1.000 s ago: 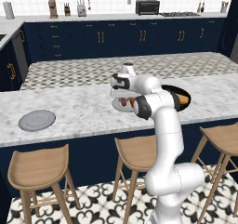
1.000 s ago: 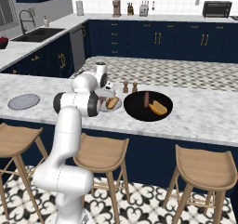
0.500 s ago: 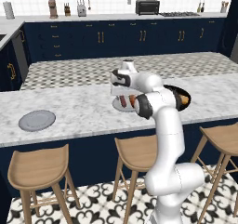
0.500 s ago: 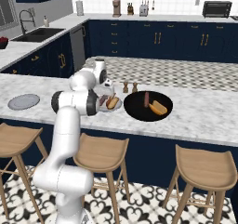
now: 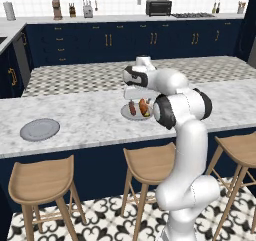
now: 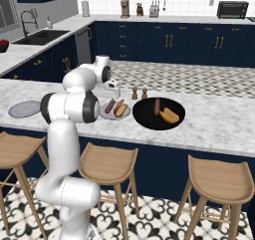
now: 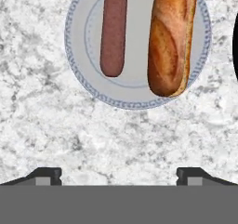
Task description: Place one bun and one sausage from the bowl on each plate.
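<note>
A grey plate (image 7: 135,100) lies on the marble counter with a brown sausage (image 7: 114,30) and a golden bun (image 7: 171,39) side by side on it. My gripper (image 7: 118,174) hangs open just above and in front of this plate (image 6: 115,115), nothing between its fingertips (image 7: 44,174). In the base views the gripper (image 5: 135,100) (image 6: 113,95) points straight down over the plate (image 5: 126,113). The black bowl (image 6: 144,119) sits right of that plate and holds another sausage (image 6: 157,106) and bun (image 6: 170,115). A second grey plate (image 5: 40,129) (image 6: 24,108) lies bare far to the left.
Two small shakers (image 6: 139,93) stand behind the bowl and the near plate. Wooden stools (image 6: 107,159) line the counter's front edge below. The bowl's black rim (image 7: 235,32) shows at the right edge of the hand view.
The jaws have gone from nearly shut to wide open over the near plate, and the hand has lifted slightly. The sausage now lies free beside the bun.
</note>
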